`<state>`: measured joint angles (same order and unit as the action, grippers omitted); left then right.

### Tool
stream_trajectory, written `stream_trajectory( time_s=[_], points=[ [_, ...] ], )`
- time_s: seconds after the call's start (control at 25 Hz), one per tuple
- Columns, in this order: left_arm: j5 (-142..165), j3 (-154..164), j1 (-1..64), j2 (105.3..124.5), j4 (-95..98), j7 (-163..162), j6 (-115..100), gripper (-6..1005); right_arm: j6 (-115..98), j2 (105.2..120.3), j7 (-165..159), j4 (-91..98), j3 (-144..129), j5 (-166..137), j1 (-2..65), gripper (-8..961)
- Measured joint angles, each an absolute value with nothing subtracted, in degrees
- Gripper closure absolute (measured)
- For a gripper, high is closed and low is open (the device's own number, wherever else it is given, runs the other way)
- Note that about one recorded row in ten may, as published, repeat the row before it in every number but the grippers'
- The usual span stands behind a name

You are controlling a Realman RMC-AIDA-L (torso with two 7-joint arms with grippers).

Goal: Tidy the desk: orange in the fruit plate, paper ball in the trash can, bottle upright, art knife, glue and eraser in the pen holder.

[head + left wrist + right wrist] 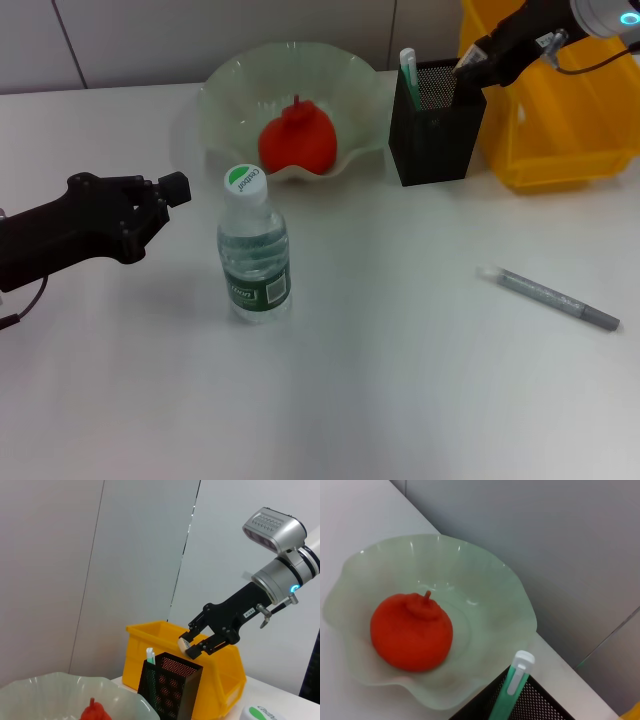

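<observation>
A: Head view: the orange sits in the fruit plate, the bottle stands upright mid-desk. Those look done. A grey pen-like tool, possibly the art knife, lies loose on the table. The left gripper waits near the bottle; its jaws are nearly shut.

B: Left wrist view: the right gripper pinches a small pale block, likely the eraser, just above the pen holder. The trash can stands behind; its contents are hidden.

A: Right wrist view: a green-and-white stick stands in the pen holder beside the plate. No paper ball is visible.
</observation>
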<state>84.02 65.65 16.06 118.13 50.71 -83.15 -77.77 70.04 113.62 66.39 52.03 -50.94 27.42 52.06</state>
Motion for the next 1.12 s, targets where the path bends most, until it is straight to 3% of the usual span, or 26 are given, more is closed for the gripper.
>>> stream_trajectory(
  time_s=[0.4, 1.12],
  points=[
    [84.0, 65.7, 15.7, 118.13, 50.7, -82.6, -78.0, 937, 69.4, 113.39, 66.0, 51.4, -50.6, 27.4, 52.1, 471],
    [84.0, 64.8, 14.9, 118.13, 50.7, -82.5, -79.3, 936, 67.0, 114.44, 65.3, 52.5, -51.3, 27.1, 52.4, 463]
  ],
)
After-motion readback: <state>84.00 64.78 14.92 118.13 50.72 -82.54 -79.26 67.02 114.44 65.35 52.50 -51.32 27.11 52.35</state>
